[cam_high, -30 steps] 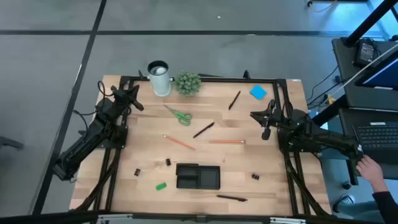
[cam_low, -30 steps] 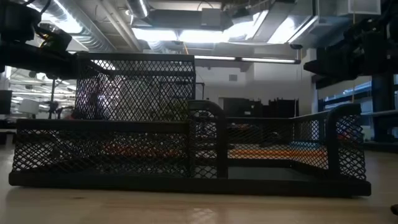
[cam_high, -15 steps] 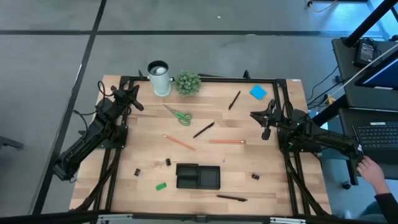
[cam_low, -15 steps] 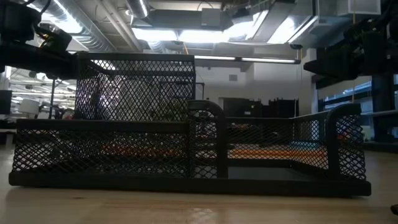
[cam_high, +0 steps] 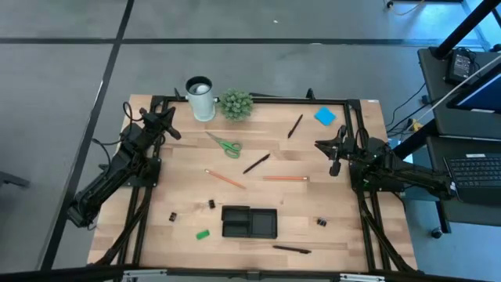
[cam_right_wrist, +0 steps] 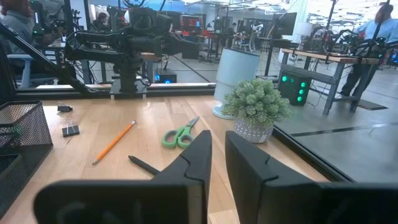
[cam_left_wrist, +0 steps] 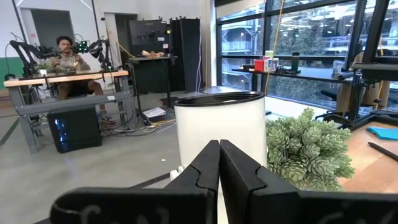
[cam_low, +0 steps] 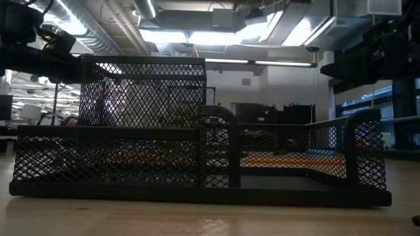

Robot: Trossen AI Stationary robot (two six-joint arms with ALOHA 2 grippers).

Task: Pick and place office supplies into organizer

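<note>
Organizer (cam_high: 249, 222) holds nothing yet; left pincer (cam_high: 167, 119) is shut empty, right pincer (cam_high: 335, 151) narrowly parted and empty, so a first pick is judged pending.

Right claw (cam_right_wrist: 214, 163): fingers slightly parted, empty. Beyond on table (cam_right_wrist: 155, 124): green scissors (cam_right_wrist: 180, 134), orange pencil (cam_right_wrist: 114, 142), potted plant (cam_right_wrist: 256, 109), white cup (cam_right_wrist: 234, 83).

White cup (cam_high: 200, 98) beside potted plant (cam_high: 236, 103) (far table edge), seated person (cam_left_wrist: 68, 59) beyond

no readable text, no labels, no brand marks, no numbers, no signs legible on anything in any view
</note>
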